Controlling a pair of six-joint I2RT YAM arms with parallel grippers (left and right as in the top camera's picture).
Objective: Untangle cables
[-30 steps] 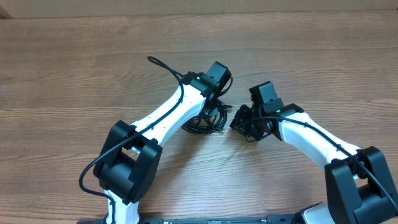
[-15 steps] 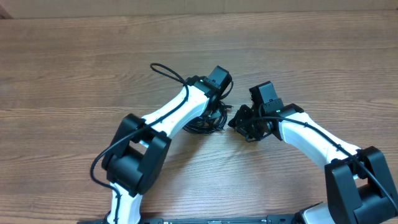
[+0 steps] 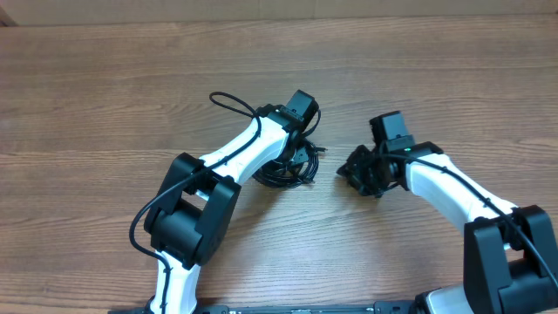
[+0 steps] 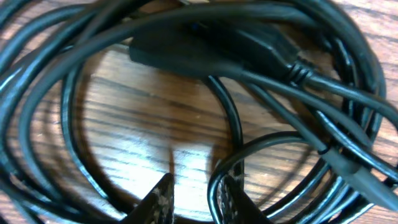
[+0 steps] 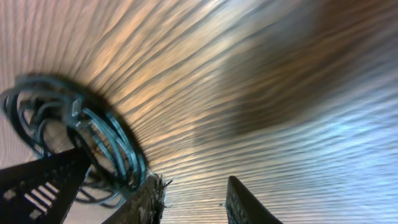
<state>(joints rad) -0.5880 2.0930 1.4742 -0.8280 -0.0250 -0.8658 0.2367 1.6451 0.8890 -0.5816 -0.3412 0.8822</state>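
Cables: a black coil [image 3: 283,173] sits on the wooden table [image 3: 105,87] pretty much dead centre, loops piled over each other.
Plug: a chunky black plug body [image 4: 205,46] lies across the 12 o'clock side of the coil in the left wrist view.
Left gripper [image 4: 196,202]: hangs right over the coil with a narrow gap and bare wood showing between the fingers. One strand curls along the inner side of one finger; can't tell if it touches.
Right gripper [image 5: 193,205]: at 3 o'clock of the coil, apart from it, fingers parted with only table between them.
Open room: loads of bare wood at 6, 12 and 2 o'clock of the coil; 9 o'clock is crowded by the left arm.
Edges: the table's far edge runs along 12 o'clock, well apart from the coil.
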